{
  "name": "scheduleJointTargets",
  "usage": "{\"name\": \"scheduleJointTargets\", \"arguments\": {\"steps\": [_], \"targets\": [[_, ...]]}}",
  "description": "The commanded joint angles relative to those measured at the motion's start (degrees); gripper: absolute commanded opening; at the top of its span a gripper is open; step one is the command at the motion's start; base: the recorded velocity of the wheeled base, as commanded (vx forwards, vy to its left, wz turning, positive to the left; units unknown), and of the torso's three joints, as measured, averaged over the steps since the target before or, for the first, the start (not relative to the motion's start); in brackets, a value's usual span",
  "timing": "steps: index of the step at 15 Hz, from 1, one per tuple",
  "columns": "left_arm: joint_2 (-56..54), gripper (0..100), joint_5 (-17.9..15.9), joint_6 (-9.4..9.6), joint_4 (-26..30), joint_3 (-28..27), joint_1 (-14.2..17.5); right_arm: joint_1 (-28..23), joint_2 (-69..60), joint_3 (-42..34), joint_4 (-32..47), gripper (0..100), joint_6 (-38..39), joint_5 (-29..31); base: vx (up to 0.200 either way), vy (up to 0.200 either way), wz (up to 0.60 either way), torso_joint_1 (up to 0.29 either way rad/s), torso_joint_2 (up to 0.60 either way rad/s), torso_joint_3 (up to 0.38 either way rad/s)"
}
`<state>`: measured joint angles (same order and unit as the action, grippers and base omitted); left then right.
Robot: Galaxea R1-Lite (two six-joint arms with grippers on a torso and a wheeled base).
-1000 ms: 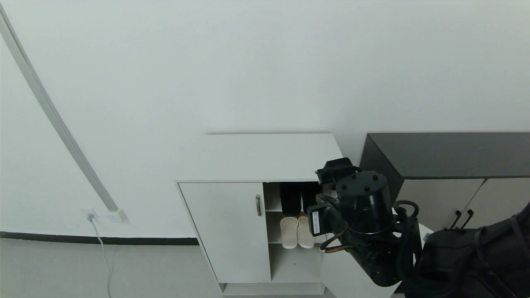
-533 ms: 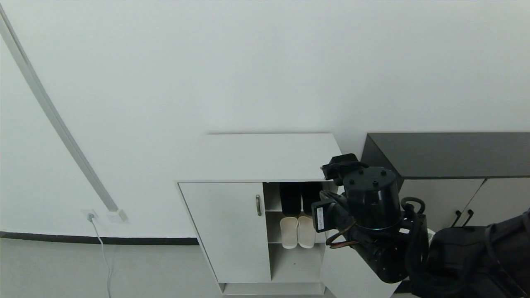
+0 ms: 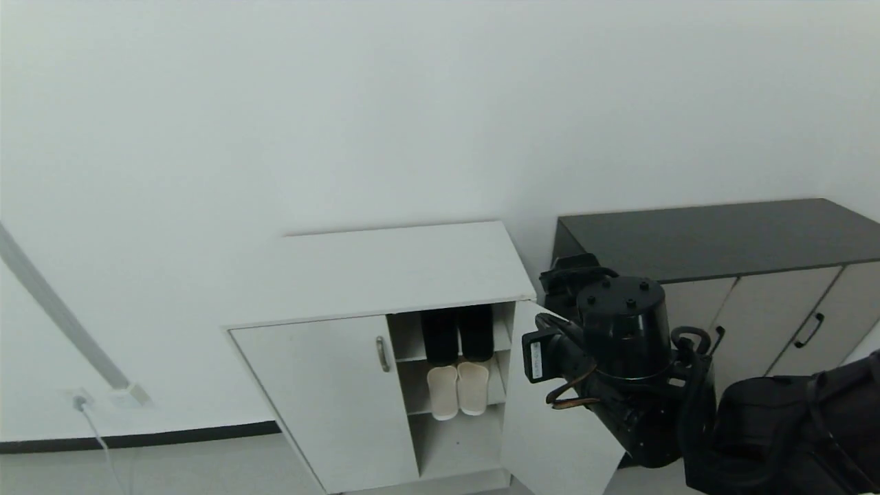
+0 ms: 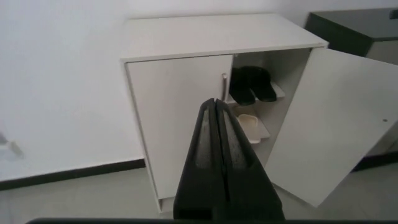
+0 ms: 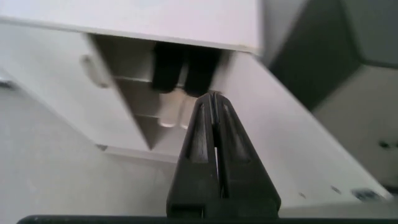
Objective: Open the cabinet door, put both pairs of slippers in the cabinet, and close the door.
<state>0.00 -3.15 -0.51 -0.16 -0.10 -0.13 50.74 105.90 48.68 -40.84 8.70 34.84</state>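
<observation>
1. Both pairs already sit inside the cabinet. The black slippers are on its upper shelf and the cream slippers on the shelf below. The cabinet's open door stands swung wide, so closing it looks like the only step left.
2. The right hand has its fingers pressed together and holds nothing. It hangs in front of the cabinet's opening, near the inner face of the open door. From there a push would likely land on that inner face and swing the door wider instead of shut.
3. To close the door, the arm probably has to get round to its outer face. If the door starts swinging while the arm is between it and the cabinet, the arm could be pinched, or the door could stall half closed.
4. The heels of the cream slippers lie close to the front of their shelf. I cannot tell whether they overhang. If they do, the closing door could catch them, drag them askew or stop short.
5. The dark sideboard stands just beside the cabinet on the open door's side. Space behind the door looks tight, so the arm may knock the sideboard.
6. The left hand is also closed and empty, in front of the cabinet's closed door. Brought nearer, it could bump the handle.
</observation>
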Motion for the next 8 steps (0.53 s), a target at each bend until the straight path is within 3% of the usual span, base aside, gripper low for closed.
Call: {"name": "scheduleJointTargets", "arguments": {"steps": [1,8], "targets": [[0.0,0,0.0,-0.02,0.0,0.0,0.0,-0.3,0.3,0.1,0.0,0,0.1,0.0,0.000,0.000,-0.60,0.002,0.00,0.002],[0.0,0,0.0,-0.10,0.0,0.0,0.0,-1.0,0.6,-0.4,-1.1,0,0.1,-0.6,0.000,0.000,0.00,0.000,0.00,0.000]]}}
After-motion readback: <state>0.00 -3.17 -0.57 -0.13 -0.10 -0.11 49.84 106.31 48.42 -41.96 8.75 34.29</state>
